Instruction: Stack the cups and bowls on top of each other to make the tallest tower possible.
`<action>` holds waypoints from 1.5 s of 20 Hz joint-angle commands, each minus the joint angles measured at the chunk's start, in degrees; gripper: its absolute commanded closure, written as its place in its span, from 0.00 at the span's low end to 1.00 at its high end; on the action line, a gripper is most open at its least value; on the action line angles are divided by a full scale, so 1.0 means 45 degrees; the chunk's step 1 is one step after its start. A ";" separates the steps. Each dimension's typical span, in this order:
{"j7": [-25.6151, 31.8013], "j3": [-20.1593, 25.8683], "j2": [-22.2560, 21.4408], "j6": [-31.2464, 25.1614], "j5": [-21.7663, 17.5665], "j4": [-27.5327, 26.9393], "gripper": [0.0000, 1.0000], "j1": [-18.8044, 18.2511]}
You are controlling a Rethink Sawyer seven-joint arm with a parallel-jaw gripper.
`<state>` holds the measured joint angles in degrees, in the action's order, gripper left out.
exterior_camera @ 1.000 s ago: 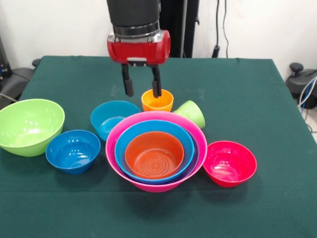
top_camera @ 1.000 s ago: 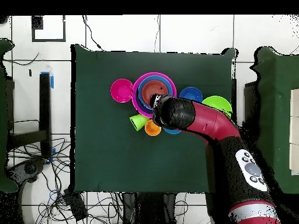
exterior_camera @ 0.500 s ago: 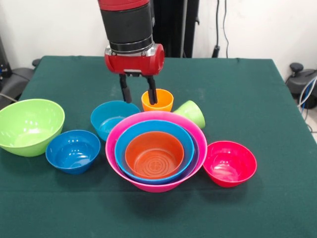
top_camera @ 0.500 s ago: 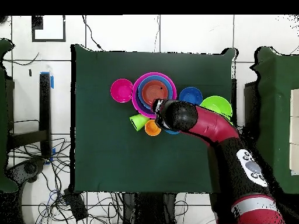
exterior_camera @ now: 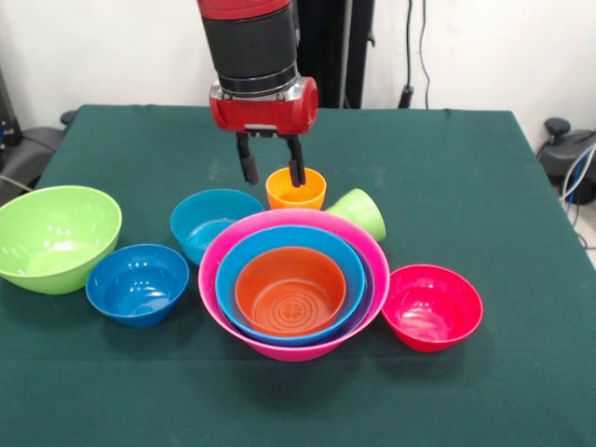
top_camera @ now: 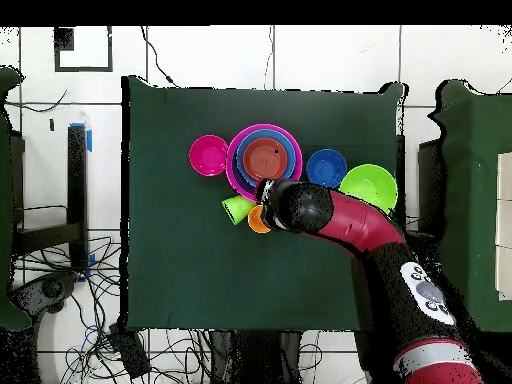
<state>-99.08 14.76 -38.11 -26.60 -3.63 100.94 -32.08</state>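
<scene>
Orange cup (exterior_camera: 295, 189): stood upright on the green table (exterior_camera: 466, 168), just behind the tower, with its mouth up.
Gripper (exterior_camera: 272, 171): seen spread apart over the orange cup's rim, one finger (exterior_camera: 296, 169) lined up with the mouth and the other (exterior_camera: 250, 166) outside its left wall in the front view (whether the one at the mouth touched the plastic couldn't be made out).
Lime cup (exterior_camera: 359, 213): tipped on its side, just beside the orange cup and against the back edge of the tower.
Tower (exterior_camera: 293, 279): formed by a big pink bowl (exterior_camera: 368, 279) as the outer shell, with a sky blue bowl (exterior_camera: 349, 275) nested inside and an orange bowl (exterior_camera: 291, 291) at the middle (a thin purple rim could be spotted between pink and blue).
Teal bowl (exterior_camera: 207, 222): parked to the left of the tower, touching or nearly touching it.
Dark blue bowl (exterior_camera: 137, 283): found in front of the teal one, near it.
Lime bowl (exterior_camera: 54, 235): the big one, placed at the far left edge.
Red-pink bowl (exterior_camera: 432, 306): set just to the right of the tower.
Arm (top_camera: 365, 235): seen from overhead hiding most of the orange cup and the teal bowl.
</scene>
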 commanded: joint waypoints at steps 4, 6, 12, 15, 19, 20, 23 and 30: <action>-0.1024 0.0360 0.0187 0.0726 -0.0420 0.1036 0.00 -0.0027; -0.0939 0.0316 0.0367 0.0773 -0.0501 0.0823 0.00 -0.0028; -0.0546 0.0359 0.0981 0.0876 -0.0728 0.0259 0.00 -0.0176; -0.0539 0.0287 0.1176 0.1114 -0.0839 0.0059 0.00 -0.0158; -0.0502 0.0209 0.1426 0.1343 -0.0957 -0.0190 0.00 -0.0161; -0.0498 0.0199 0.1465 0.1392 -0.0980 -0.0213 0.00 -0.0166; -0.0496 0.0191 0.1585 0.1543 -0.1078 -0.0253 0.00 -0.0207; -0.0468 0.0230 0.1733 0.1735 -0.1234 -0.0307 0.00 -0.0330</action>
<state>-99.08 14.76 -32.22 -22.63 -5.33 101.72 -33.12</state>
